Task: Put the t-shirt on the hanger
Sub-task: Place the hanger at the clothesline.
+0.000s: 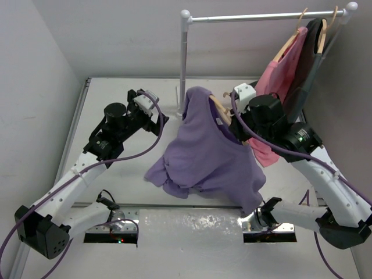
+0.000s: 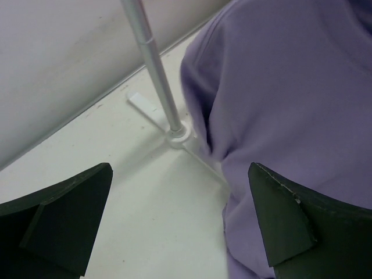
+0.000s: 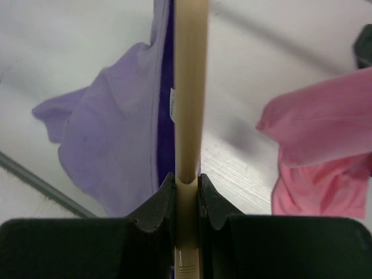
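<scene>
left gripper (image 1: pixel 161 119) (image 2: pixel 180 171) first: my fingers stand wide apart with nothing between them, well above the white table (image 1: pixel 116 87), just beside the rack pole (image 1: pixel 184 64) (image 2: pixel 157 64) and its foot. next to that is the t-shirt (image 1: pixel 203 145) (image 2: pixel 290 87) (image 3: pixel 110 133), a lavender heap lifted at one shoulder near the pole and trailing down onto the table toward my bases. my left fingers are close to its sleeve but not touching it.

the hanger (image 1: pixel 218 107) (image 3: pixel 190 87) pokes out of the collar, one tan arm apparently inside the cloth and the other bare. my right gripper (image 1: pixel 232 125) (image 3: pixel 187 180) is clamped tight on that bare arm, which runs straight up between the pads.

i judge the shirt only half on. to do this step well, i'd hold the hanger steady and level with the right, pinch the collar edge with the left, stretch the neck opening wide and draw it over the bare arm, clear of the pole.

further right hang the pink garment (image 1: pixel 285 70) (image 3: pixel 319 145) and the dark grey garment (image 1: pixel 311 58), well clear.

a small white tag (image 3: pixel 172 104) sits inside the collar; its print is too small to read. i see no brand or other writing.
</scene>
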`<state>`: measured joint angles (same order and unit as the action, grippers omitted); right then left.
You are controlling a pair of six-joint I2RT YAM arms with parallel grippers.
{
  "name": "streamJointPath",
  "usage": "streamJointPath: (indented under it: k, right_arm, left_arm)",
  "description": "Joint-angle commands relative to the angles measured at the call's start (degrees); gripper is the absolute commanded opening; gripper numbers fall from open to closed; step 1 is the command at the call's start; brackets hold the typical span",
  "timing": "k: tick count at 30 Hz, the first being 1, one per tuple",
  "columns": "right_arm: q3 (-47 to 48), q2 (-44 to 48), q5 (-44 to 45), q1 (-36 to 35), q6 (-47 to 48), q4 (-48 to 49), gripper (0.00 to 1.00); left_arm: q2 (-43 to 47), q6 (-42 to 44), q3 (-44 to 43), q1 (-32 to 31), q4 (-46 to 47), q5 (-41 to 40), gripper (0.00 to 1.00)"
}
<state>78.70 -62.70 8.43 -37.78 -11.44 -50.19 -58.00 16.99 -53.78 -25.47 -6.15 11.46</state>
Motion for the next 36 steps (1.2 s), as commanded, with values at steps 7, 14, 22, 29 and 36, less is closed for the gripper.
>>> streamJointPath:
  k: [7, 14, 22, 29, 36]
  right_arm:
    - [18.23, -5.68, 14.24, 0.07, -4.82, -11.32, 0.00]
    - [26.41, -9.28, 20.57, 0.07, -3.76, -12.57, 0.00]
    - [31.52, -17.01, 24.71, 0.07, 1.50, -0.62, 0.00]
    - [29.94, -20.36, 22.08, 4.55, 1.69, 11.42, 0.00]
    - [29.85, -21.24, 24.01, 7.98, 3.53, 20.47, 0.00]
  left_arm:
    - [4.03, -4.69, 5.26, -0.01, 9.57, -5.75, 1.00]
    - [6.14, -5.30, 7.90, -0.01, 12.04, -7.51, 1.00]
    - [6.85, -3.72, 7.90, -0.01, 11.60, -9.53, 1.00]
    - [7.98, -2.23, 6.14, 0.86, 9.32, -10.94, 1.00]
    - [11.41, -2.58, 9.30, 2.62, 9.93, -11.11, 1.00]
